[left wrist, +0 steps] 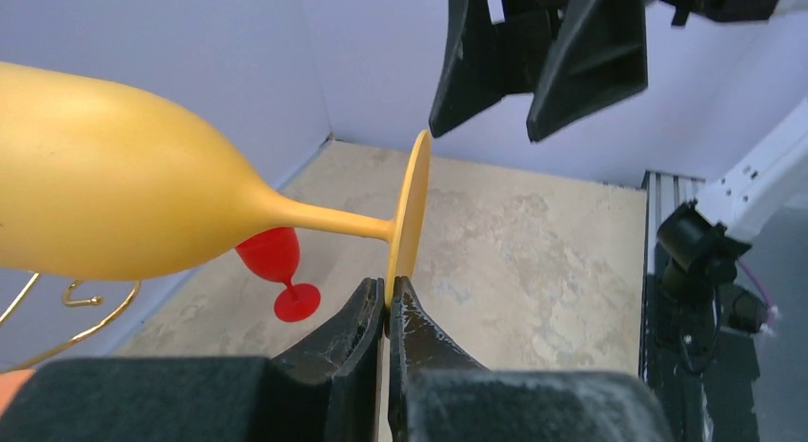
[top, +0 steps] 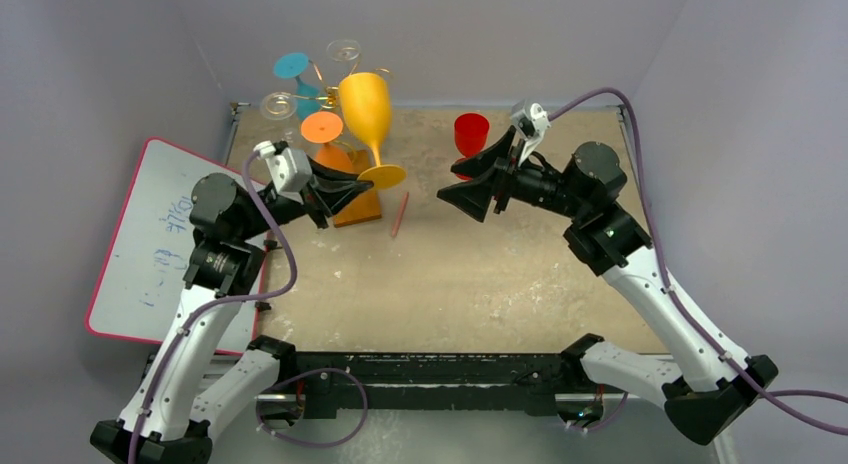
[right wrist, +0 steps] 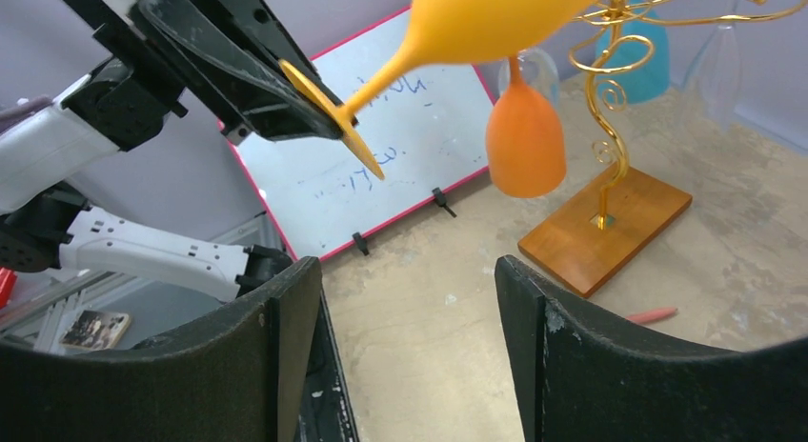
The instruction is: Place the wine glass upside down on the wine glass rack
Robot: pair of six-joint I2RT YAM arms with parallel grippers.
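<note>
My left gripper [top: 362, 184] is shut on the foot rim of a yellow wine glass [top: 366, 108] and holds it in the air, lying roughly sideways. Its bowl is by the top scroll arms of the gold wire rack [right wrist: 610, 137], which stands on an orange-brown wooden base [right wrist: 610, 231]. In the left wrist view the fingertips of the left gripper [left wrist: 388, 294] pinch the foot disc [left wrist: 410, 209], and the bowl [left wrist: 105, 199] points left. My right gripper [top: 472, 187] is open and empty, in the air to the right of the glass, facing the rack [right wrist: 408, 299].
An orange glass [right wrist: 524, 142], a blue glass [top: 296, 68] and clear glasses [top: 343, 52] hang on the rack. A red glass [top: 471, 133] stands on the table at the back. A thin red stick [top: 400, 214] lies by the base. A whiteboard [top: 170, 239] leans at the left.
</note>
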